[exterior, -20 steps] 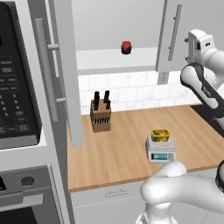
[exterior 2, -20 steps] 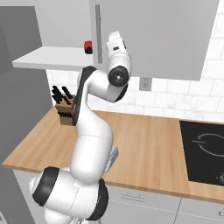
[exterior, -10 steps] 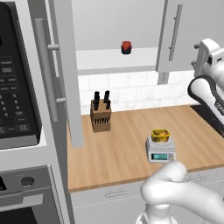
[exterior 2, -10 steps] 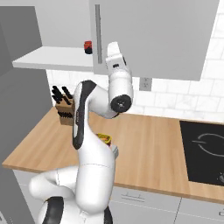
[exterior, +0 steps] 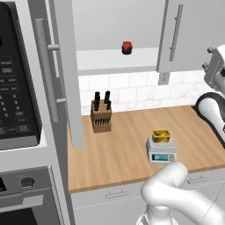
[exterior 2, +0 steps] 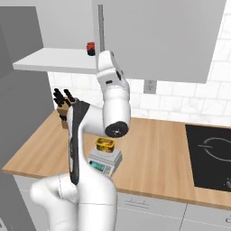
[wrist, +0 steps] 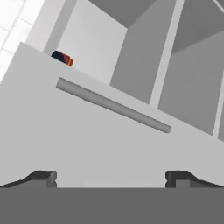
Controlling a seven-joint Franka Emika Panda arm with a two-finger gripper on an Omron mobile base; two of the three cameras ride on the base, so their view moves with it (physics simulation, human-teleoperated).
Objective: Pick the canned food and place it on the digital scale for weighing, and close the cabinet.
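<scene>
The yellow-gold canned food (exterior: pixel 161 136) (exterior 2: pixel 104 143) rests on the platform of the light-grey digital scale (exterior: pixel 161 152) (exterior 2: pixel 105 161) on the wooden counter. The cabinet's left door (exterior: pixel 66 74) stands swung out, baring the white shelf (exterior: pixel 116 63) (exterior 2: pixel 54 61). Its right door (exterior: pixel 189 35) (exterior 2: pixel 153 36) (wrist: pixel 87 140) faces forward. My gripper (wrist: pixel 111 178) is open and empty, held back from the right door's face, clear of its bar handle (wrist: pixel 113 105). The white arm (exterior 2: pixel 115 108) rises in front of that door, well above the scale.
A small red jar (exterior: pixel 127 47) (exterior 2: pixel 91 48) (wrist: pixel 63 57) stands on the cabinet shelf. A knife block (exterior: pixel 101 116) (exterior 2: pixel 63 101) sits at the back of the counter. The black microwave (exterior: pixel 15 88) is at the left, a cooktop (exterior 2: pixel 212 153) at the right.
The arm has swung right and its hand has moved down and back, away from the right door. The can and scale have not moved. The jaws stay open.
</scene>
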